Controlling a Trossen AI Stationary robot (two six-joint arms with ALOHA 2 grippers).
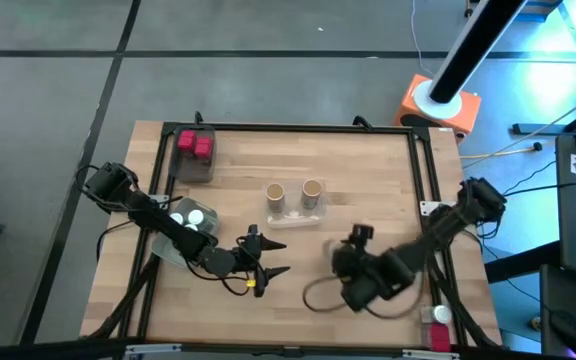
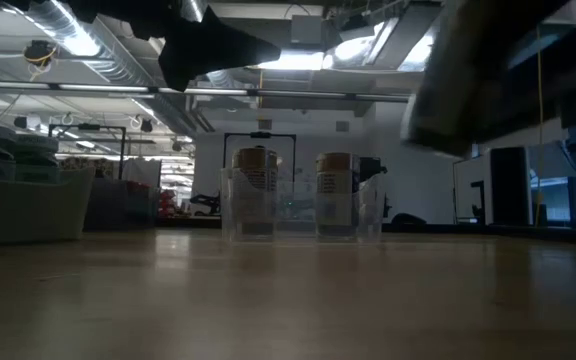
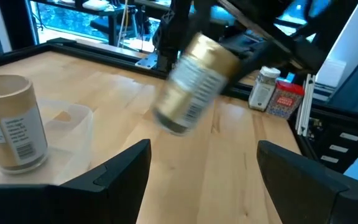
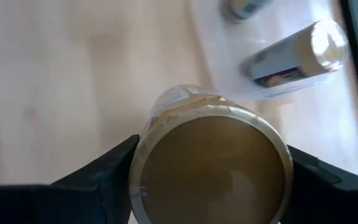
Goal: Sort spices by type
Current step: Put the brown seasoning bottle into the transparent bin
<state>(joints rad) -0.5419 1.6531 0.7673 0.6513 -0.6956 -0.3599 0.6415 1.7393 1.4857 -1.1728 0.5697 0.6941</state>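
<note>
The right claw (image 4: 210,171) grips one tan jar (image 4: 211,163), up off the table (image 1: 368,190). The left claw (image 1: 268,262) is open and holds nothing. Two tan jars (image 1: 275,197) stand in a clear tray (image 1: 293,218). Two red jars (image 1: 195,145) sit in the far corner tray. Three white jars (image 1: 188,214) sit in a tray by the left arm.
</note>
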